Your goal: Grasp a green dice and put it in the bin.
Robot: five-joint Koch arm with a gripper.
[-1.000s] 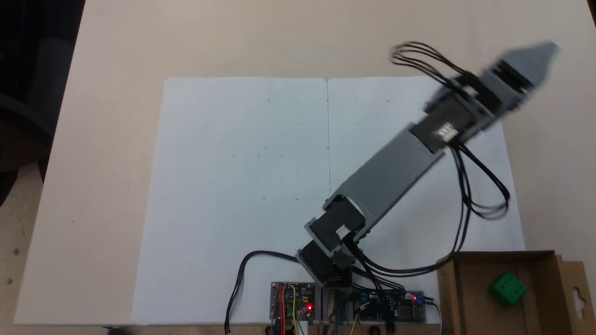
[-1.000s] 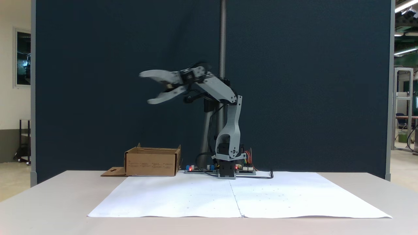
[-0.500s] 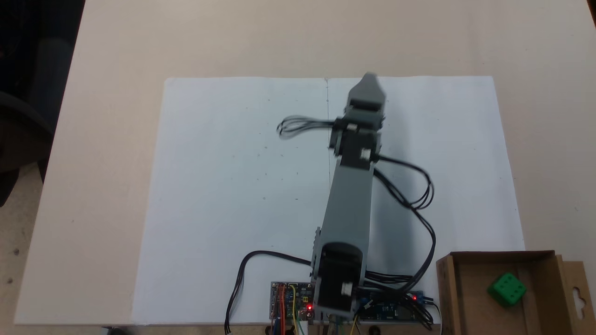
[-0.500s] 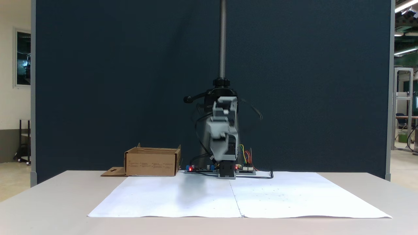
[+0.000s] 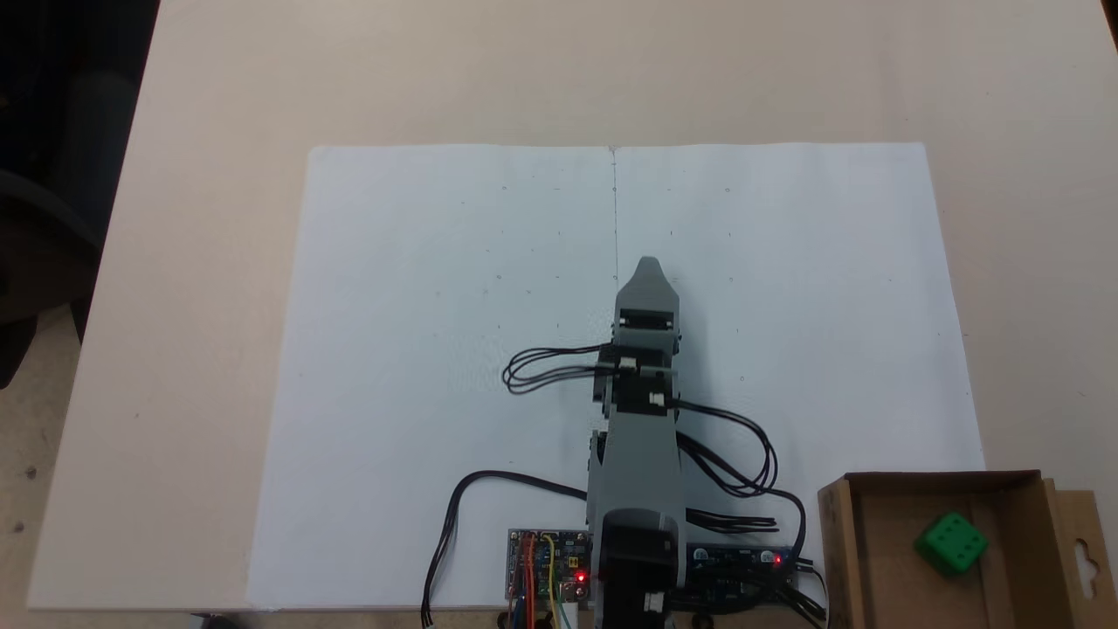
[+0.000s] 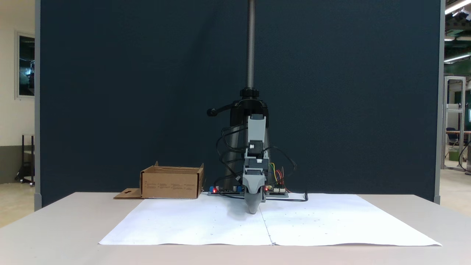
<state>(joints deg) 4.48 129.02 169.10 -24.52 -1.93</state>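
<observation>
- The green dice lies inside the bin, on its floor toward the right-hand half as the top-down fixed view shows it, with a six-pip face turned up.
- The bin sits at about four o'clock from the centre of the white paper in that view, just off the paper's near right corner, its flap with the hang-hole spread out flat on its right.
- In the fixed view from the front, the bin stands at nine o'clock from the arm's base, near it but apart, and its walls hide the dice.
- The arm is folded over the middle of the paper, reaching toward twelve o'clock in the top-down view.
- The gripper points down at the paper, just right of the centre seam in the top-down view; from the front its tip sits very low over the sheet, and I cannot tell whether it touches.
- Its jaws line up one behind the other for both cameras, so I cannot tell whether they are spread or closed; nothing shows between them.
- Circuit boards with red lights lie at the arm's base, at six o'clock on the counter.
- Black cables loop out on both sides of the arm.
</observation>
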